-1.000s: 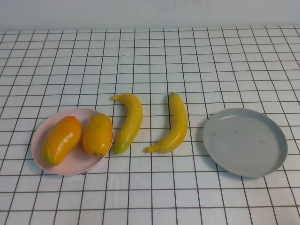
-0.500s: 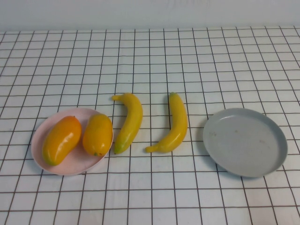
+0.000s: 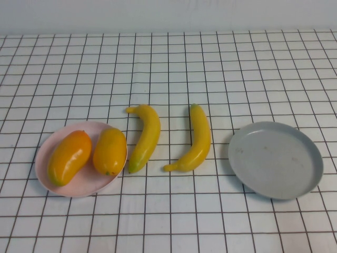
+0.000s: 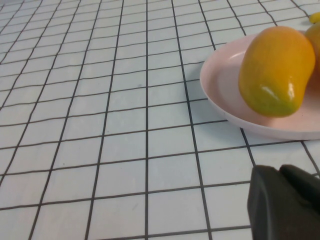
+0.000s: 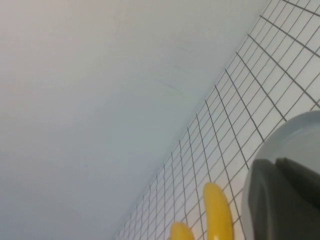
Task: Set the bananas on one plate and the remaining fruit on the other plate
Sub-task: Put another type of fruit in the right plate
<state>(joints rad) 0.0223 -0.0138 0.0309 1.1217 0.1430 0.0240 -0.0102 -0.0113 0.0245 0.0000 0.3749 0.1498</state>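
Two bananas lie side by side on the cloth between the plates, the left banana [image 3: 145, 136] and the right banana [image 3: 196, 138]. The pink plate [image 3: 79, 191] at the left holds two mango-like fruits, one more orange [image 3: 69, 156] and one yellower [image 3: 110, 151]. The grey plate [image 3: 275, 159] at the right holds nothing. Neither gripper shows in the high view. My left gripper [image 4: 280, 171] is shut and empty, low over the cloth beside the pink plate [image 4: 225, 95] and the orange fruit [image 4: 277, 70]. My right gripper [image 5: 276, 162] is shut and empty by the grey plate [image 5: 300, 135], with both bananas [image 5: 217, 212] beyond it.
A white cloth with a black grid [image 3: 168, 68] covers the table. A plain pale wall [image 3: 168, 16] runs along the far edge.
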